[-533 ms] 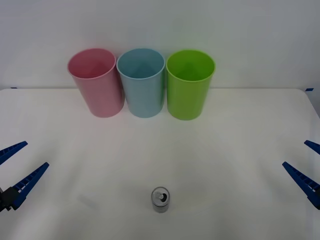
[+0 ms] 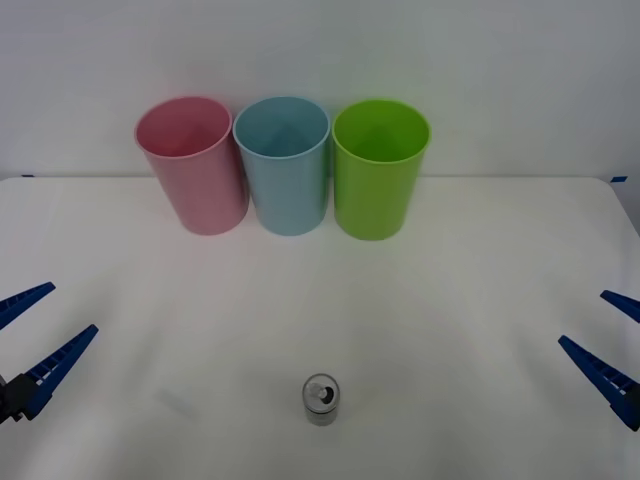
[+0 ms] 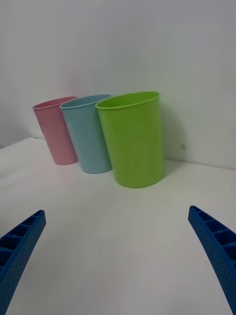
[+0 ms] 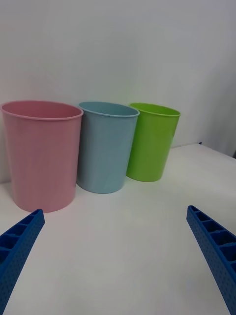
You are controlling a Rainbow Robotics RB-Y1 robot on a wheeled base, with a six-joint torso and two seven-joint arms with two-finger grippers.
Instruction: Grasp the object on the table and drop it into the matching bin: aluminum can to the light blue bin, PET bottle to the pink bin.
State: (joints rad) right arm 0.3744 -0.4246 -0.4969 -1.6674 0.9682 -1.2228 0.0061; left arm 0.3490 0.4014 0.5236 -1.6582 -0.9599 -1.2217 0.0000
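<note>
The aluminum can (image 2: 321, 399) stands upright on the white table (image 2: 480, 290) at the lower centre of the front view, with bare tabletop all around it. Its long axis runs vertically, silver top with the pull-tab facing up toward the camera, dark body below. Nothing touches it.

Well beyond it, along the upper part of that view, three bins stand in a row against the wall: the pink bin (image 2: 191, 165) on the left, the light blue bin (image 2: 283, 165) in the middle, and a lime-green bin (image 2: 378, 168) on the right, rims close together. The blue one is where this can belongs.

My left gripper (image 2: 30, 340) hangs at the lower left edge of the front view, blue fingers spread wide and holding nothing. My right gripper (image 2: 612, 345) sits at the lower right edge, likewise spread and holding nothing. Both are well apart from the can, one to each side of it.

I judge this to be the very start: my right gripper has only just begun to move in toward the can and the grasp is not yet made. The next move calls for one arm to swing inward toward the lower centre, come down with its fingers straddling the can's round body, and close across it. Since the can is short and narrow, I would need to centre carefully so it doesn't tip or skid.
</note>
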